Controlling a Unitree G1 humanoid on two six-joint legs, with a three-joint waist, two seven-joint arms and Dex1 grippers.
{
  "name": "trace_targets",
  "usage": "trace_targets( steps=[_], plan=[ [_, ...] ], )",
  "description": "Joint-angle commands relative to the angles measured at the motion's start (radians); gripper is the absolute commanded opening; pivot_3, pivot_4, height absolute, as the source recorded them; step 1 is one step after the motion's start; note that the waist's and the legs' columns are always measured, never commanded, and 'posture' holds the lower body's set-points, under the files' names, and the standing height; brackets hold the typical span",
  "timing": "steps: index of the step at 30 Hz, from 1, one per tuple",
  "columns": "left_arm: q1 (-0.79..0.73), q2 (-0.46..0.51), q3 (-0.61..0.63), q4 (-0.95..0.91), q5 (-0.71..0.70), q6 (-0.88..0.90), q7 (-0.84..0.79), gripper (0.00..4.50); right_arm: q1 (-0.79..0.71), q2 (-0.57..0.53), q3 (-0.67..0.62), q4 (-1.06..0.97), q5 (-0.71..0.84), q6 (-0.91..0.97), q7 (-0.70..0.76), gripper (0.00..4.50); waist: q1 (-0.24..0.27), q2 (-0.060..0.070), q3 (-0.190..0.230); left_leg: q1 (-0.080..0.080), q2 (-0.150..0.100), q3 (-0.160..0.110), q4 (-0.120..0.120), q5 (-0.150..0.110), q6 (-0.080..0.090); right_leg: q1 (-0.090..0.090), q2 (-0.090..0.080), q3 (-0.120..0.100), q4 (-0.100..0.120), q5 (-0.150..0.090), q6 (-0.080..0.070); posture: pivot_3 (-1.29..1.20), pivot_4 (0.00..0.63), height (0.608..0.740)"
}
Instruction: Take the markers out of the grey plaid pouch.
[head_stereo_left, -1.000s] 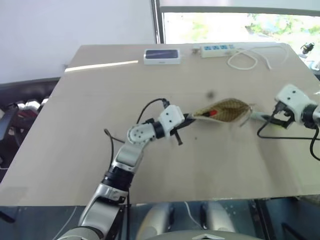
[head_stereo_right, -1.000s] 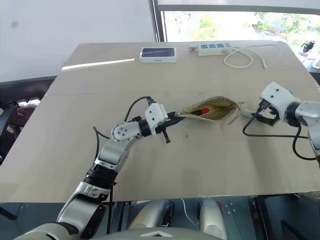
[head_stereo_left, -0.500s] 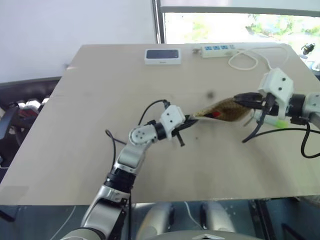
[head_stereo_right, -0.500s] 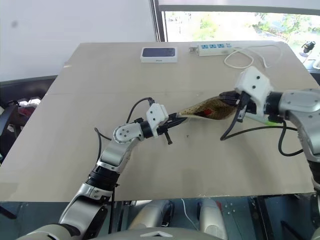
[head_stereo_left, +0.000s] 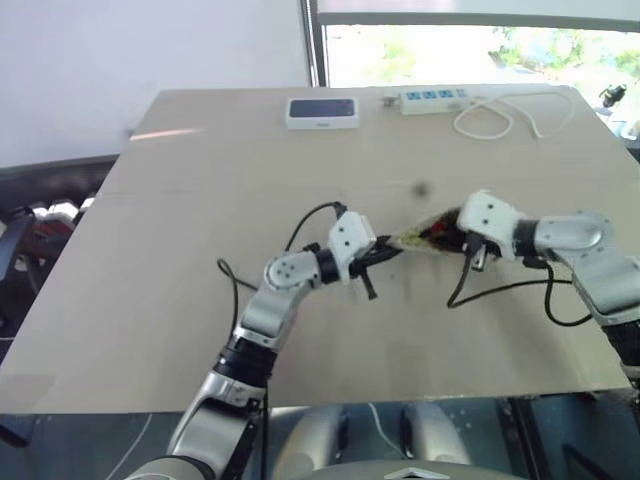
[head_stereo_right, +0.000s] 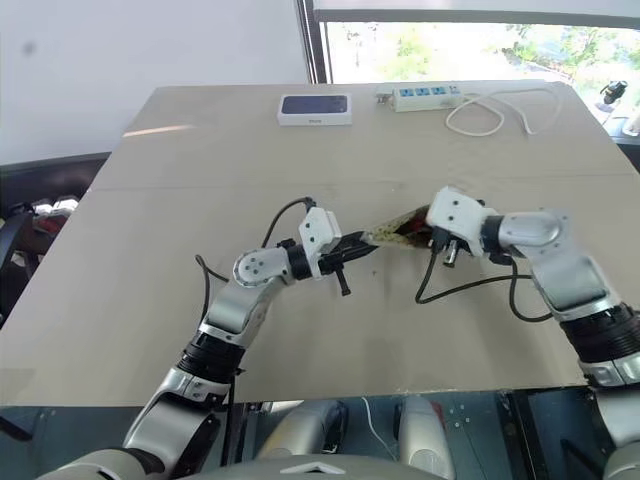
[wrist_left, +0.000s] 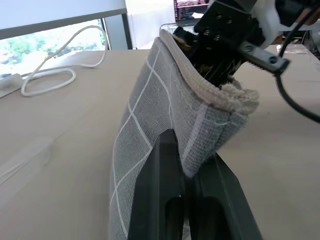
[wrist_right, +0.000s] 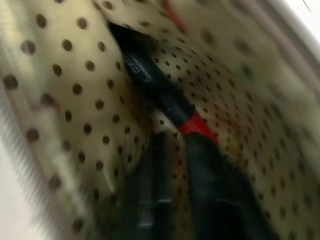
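Observation:
The grey plaid pouch (wrist_left: 150, 115) hangs a little above the table's middle (head_stereo_left: 425, 233), its dotted yellowish lining showing at the mouth. My left gripper (head_stereo_left: 385, 250) is shut on the pouch's near corner (wrist_left: 187, 150). My right gripper (head_stereo_left: 452, 228) reaches into the open mouth from the right. In the right wrist view its fingertips (wrist_right: 175, 137) stand a little apart against the dotted lining. The red-and-black marker (wrist_right: 155, 90) lies inside just past them, its red band at the tip of one finger (wrist_right: 210, 165).
A white-and-dark-blue box (head_stereo_left: 322, 111) and a white power strip (head_stereo_left: 430, 98) with a looped cable (head_stereo_left: 500, 118) lie at the table's far edge. Black cables trail from both wrists onto the tabletop (head_stereo_left: 180, 260).
My right gripper has swung left from the table beside the pouch and gone into its mouth. The left gripper has kept its hold on the pouch.

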Motion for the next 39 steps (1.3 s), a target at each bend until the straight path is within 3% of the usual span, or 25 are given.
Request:
trace_targets(
  steps=[1,5,12,18,23,30,33,39],
  plan=[
    [-0.011,-0.015,-0.008,-0.048,-0.028,0.006,-0.015,0.0,-0.03,-0.01,0.039,-0.003,-0.081,-0.075,0.024,2.37,0.0,0.0,0.0,0.0,0.0,0.0,0.0,0.0,0.0,0.0,0.0,0.0,0.0,0.0,0.0,0.0,0.15,0.74],
    [-0.009,-0.03,-0.016,-0.047,-0.034,0.022,-0.022,0.0,-0.061,-0.009,0.089,-0.009,-0.19,-0.094,0.023,4.42,0.002,0.0,0.0,0.0,0.0,0.0,0.0,0.0,0.0,0.0,0.0,0.0,0.0,0.0,0.0,0.0,0.15,0.74],
    [-0.024,-0.087,0.007,-0.079,-0.153,0.161,-0.037,0.0,-0.068,-0.072,0.117,-0.207,-0.231,0.014,0.193,4.46,0.003,0.0,0.0,0.0,0.0,-0.001,0.0,0.0,0.0,0.0,0.0,-0.001,0.0,0.0,0.0,0.0,0.15,0.74],
    [-0.008,-0.072,-0.008,-0.115,-0.202,0.245,-0.078,0.0,-0.072,-0.159,0.093,-0.369,-0.18,0.179,0.342,4.46,0.001,0.0,0.0,-0.001,0.0,-0.002,0.001,0.0,0.0,0.0,0.0,-0.001,0.0,0.0,0.0,0.0,0.15,0.74],
    [0.023,-0.043,-0.058,-0.131,-0.195,0.265,-0.141,0.0,-0.084,-0.142,0.145,-0.284,-0.218,0.22,0.344,4.46,0.001,0.0,0.0,0.0,0.0,-0.001,0.001,0.0,0.0,0.001,0.0,-0.001,0.0,0.0,0.0,0.0,0.15,0.74],
    [0.023,-0.041,-0.065,-0.117,-0.185,0.252,-0.144,0.0,-0.079,-0.054,0.234,-0.071,-0.307,0.135,0.289,4.46,0.0,0.0,0.0,0.0,0.0,-0.001,0.001,0.0,0.0,0.001,0.0,-0.001,0.0,0.0,0.0,0.0,0.15,0.74],
    [0.027,-0.04,-0.064,-0.119,-0.18,0.249,-0.139,0.0,-0.08,-0.031,0.235,-0.031,-0.308,0.111,0.294,3.7,-0.001,-0.001,-0.001,0.001,0.0,-0.001,0.001,0.0,0.0,0.001,0.0,-0.001,0.0,0.0,0.0,0.0,0.15,0.74],
    [0.04,-0.033,-0.063,-0.123,-0.172,0.241,-0.133,0.0,-0.08,-0.027,0.214,-0.009,-0.31,0.078,0.3,0.74,0.001,-0.002,-0.001,0.002,0.0,-0.002,0.002,0.0,0.0,0.002,0.0,-0.001,0.001,0.0,0.0,0.0,0.15,0.74]
  ],
)
